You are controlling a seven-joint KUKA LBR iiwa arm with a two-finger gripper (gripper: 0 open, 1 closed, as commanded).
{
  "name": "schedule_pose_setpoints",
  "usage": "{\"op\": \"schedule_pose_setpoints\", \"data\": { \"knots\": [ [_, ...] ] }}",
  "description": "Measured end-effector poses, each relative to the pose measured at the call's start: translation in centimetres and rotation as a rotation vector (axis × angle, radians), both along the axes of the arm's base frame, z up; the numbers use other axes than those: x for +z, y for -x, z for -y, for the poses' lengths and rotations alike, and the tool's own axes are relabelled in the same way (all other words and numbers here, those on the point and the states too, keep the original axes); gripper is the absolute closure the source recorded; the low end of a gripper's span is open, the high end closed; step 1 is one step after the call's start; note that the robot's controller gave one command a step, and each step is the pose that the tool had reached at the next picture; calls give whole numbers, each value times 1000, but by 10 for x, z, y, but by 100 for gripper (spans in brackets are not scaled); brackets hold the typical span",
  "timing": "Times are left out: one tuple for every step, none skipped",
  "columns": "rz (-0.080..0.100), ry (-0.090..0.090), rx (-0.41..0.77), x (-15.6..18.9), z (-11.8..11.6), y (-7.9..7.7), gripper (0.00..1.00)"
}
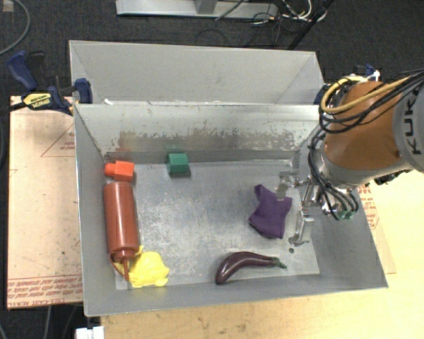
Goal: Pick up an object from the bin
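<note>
My gripper (294,209) hangs low at the right side of the bin, open, with one finger (301,224) pointing toward the front and the other near the back. A crumpled purple cloth (270,212) lies just left of it, its right edge touching or almost touching the fingers. I cannot see the cloth pinched between them. A dark purple toy aubergine (244,265) lies in front of the cloth, near the bin's front wall.
A red-brown bottle with an orange object behind it lies along the left wall, with a yellow soft thing (148,269) at its front end. A small green block (177,164) sits by the back wall. The arm's orange cover stands over the right rim.
</note>
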State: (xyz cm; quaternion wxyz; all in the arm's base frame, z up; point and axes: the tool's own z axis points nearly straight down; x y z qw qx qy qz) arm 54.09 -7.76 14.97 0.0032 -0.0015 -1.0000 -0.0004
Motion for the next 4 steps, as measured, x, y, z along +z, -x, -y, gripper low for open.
{"op": "schedule_pose_setpoints", "data": {
  "knots": [
    [7,1,2,4,0,-1,0],
    [12,1,-54,-34,-14,-4,0],
    [10,1,-149,-77,-39,17,0],
    [10,-1,-154,-80,-36,14,0]
  ]
}}
